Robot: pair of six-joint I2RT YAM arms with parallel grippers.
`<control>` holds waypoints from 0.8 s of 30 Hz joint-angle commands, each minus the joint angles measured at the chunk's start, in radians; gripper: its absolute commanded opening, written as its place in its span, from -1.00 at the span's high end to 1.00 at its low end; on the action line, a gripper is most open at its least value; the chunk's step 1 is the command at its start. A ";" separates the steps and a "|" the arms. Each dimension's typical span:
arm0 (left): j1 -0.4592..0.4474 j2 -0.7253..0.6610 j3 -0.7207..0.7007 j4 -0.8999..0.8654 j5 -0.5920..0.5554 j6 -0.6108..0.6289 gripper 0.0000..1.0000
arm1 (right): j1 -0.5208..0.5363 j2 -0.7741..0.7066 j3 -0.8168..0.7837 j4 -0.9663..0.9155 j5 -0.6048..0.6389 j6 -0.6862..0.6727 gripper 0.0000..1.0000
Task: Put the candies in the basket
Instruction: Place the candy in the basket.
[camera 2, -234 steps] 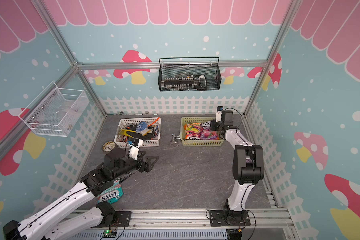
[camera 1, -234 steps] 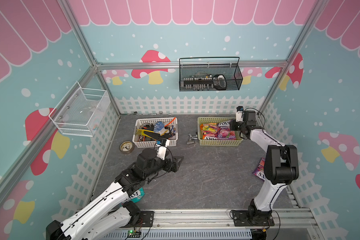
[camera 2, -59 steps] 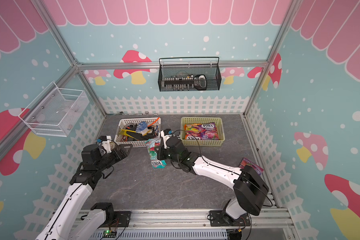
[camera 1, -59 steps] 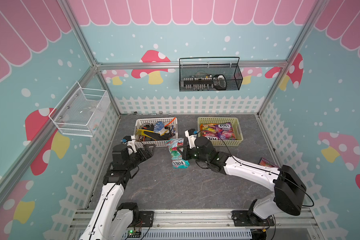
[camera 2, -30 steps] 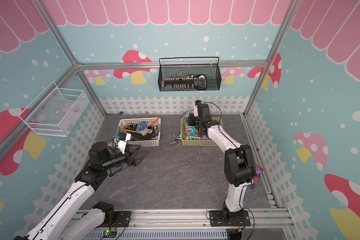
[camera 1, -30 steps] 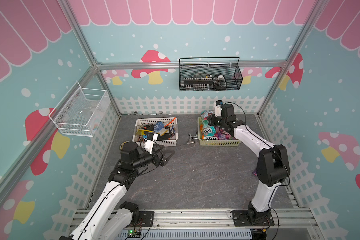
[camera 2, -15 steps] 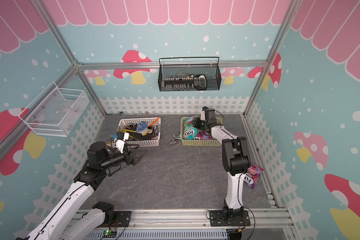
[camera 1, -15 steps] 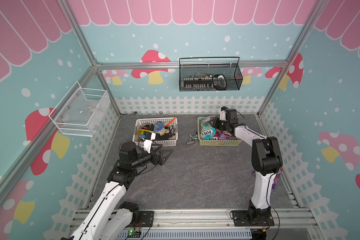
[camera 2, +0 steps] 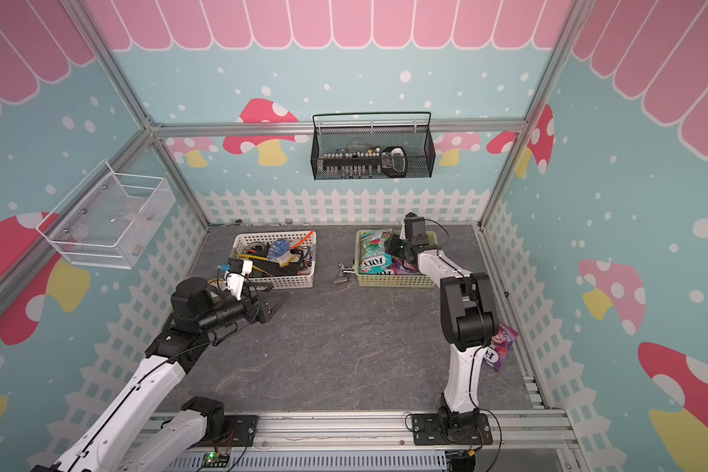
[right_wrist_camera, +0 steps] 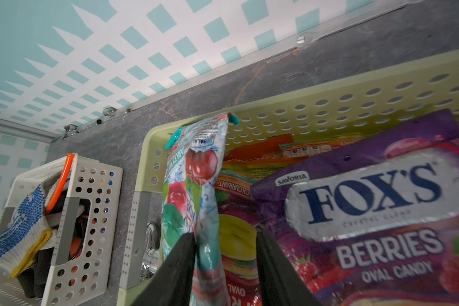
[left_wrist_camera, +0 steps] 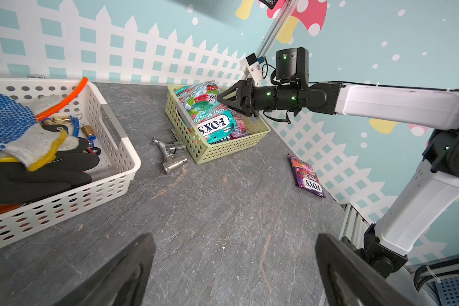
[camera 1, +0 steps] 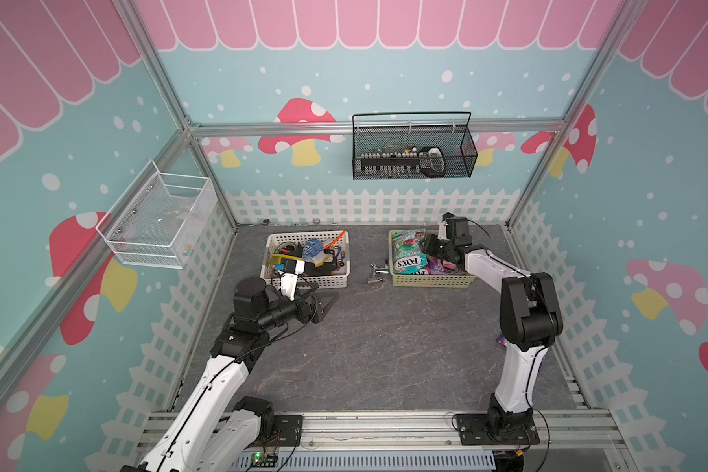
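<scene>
My right gripper (right_wrist_camera: pixel 225 234) hovers over the basket (right_wrist_camera: pixel 329 106), jaws parted to let the mint bag (right_wrist_camera: pixel 196 185) settle inside; my left gripper (left_wrist_camera: pixel 235 235), spread wide, empty, hangs well apart.

White basket (camera 1: pixel 306 281) of gloves (left_wrist_camera: pixel 16 132), metal fitting (camera 1: pixel 377 273) on grey tabletop (camera 1: pixel 385 339), black wire basket (camera 1: pixel 413 163) on wall.

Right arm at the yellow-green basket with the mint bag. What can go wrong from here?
1. The mint bag stands on edge against the basket end wall, poking above the rim, between the fingers of the open right tool, touching one. Pulling back may drag or tip it out.
2. The purple bag lies on the table near the right arm's base, by the fence: likely an awkward reach.
</scene>
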 commanded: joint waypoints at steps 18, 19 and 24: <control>0.010 -0.017 -0.016 0.017 -0.010 -0.002 -0.98 | -0.019 0.084 -0.008 -0.055 0.055 -0.044 0.25; 0.012 -0.017 -0.017 0.016 -0.010 -0.002 -0.98 | -0.021 0.077 -0.008 -0.058 0.065 -0.044 0.25; 0.013 -0.024 -0.017 0.016 -0.017 -0.002 -0.98 | -0.021 -0.002 -0.025 -0.053 0.091 -0.043 0.22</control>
